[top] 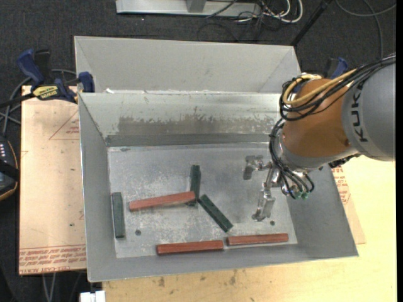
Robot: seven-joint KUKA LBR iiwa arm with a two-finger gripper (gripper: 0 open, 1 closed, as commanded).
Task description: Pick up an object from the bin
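Grey sheet-metal bin (189, 68): the back wall is smooth and dull. The floor is scratched, blotchy and matt, with a rough scuffed band along the foot of the back wall.

The red-brown bar (162, 201) mid-floor has a flat matt face, and so do its two twins (189, 247) on the near edge. Wood or plastic, I can't tell.

The dark green bar (118, 214) by the left edge is matt too, as are the other two green ones (215, 212) in the middle.

The gripper (263, 216) is bare metal, catching a little shine. Above it the orange cover (315, 124) looks smooth with a soft sheen. The grey arm link (378, 112) is smooth and satin.
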